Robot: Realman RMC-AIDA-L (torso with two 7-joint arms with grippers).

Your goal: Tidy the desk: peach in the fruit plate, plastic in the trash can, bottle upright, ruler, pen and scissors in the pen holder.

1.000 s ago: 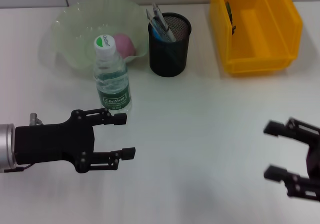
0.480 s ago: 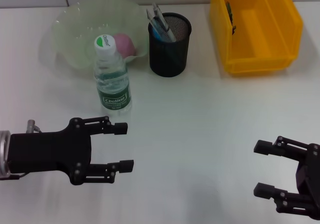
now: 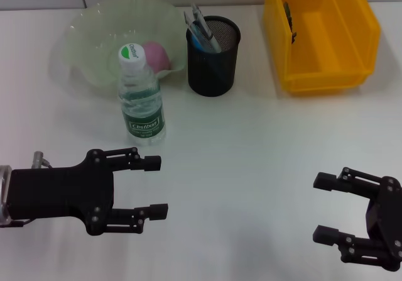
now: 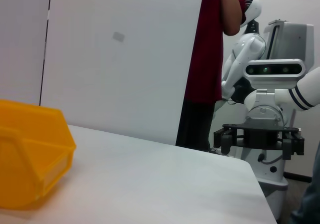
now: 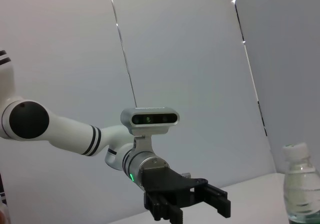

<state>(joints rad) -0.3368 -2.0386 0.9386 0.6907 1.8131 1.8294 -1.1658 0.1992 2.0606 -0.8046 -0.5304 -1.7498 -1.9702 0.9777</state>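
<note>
Bench tidied; 2 grippers, jaws spread, nothing held.
Risk: bottle toppled if clipped by left gripper; right gripper parked well apart.

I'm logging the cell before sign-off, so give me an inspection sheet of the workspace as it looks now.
Surface: white table.
Job's things: bottle upright; peach in fruit plate; pen holder holds tools; yellow bin with a dark item inside.
Clutter: nothing seen.
Grippers: left claw open, near the bottle; right claw open, both empty.
Cables: a black one hanging in the background.
Surroundings: person in red shirt beside another robot.
</note>
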